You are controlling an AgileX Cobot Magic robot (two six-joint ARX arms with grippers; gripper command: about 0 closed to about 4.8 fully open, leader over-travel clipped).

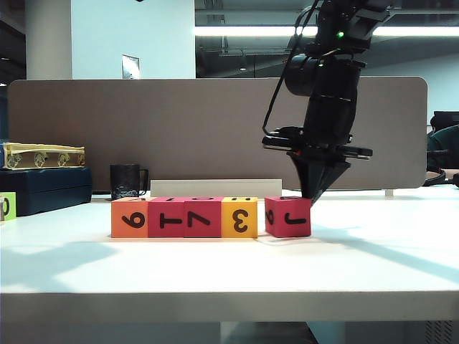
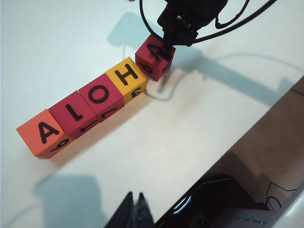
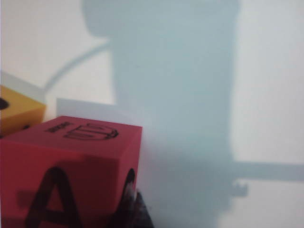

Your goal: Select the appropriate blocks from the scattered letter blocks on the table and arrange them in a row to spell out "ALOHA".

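Nudging comes next: right gripper (image 1: 311, 195), fingers pressed together, touches the last pink block (image 1: 287, 216), still gapped from the yellow block (image 1: 239, 216); left gripper (image 2: 134, 209), also pinched empty, hangs well clear

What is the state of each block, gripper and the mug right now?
Orange, two pink and yellow blocks: joined in a row.
Last pink block: turned askew, gap from row.
Right gripper: shut, tip at the last block's top.
Left gripper: shut, holding nothing.
Mug: upright.

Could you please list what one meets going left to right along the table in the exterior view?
Lime-green cube → black mug → orange block → two crimson blocks → yellow block → last crimson block, with the shut right gripper at its right edge.
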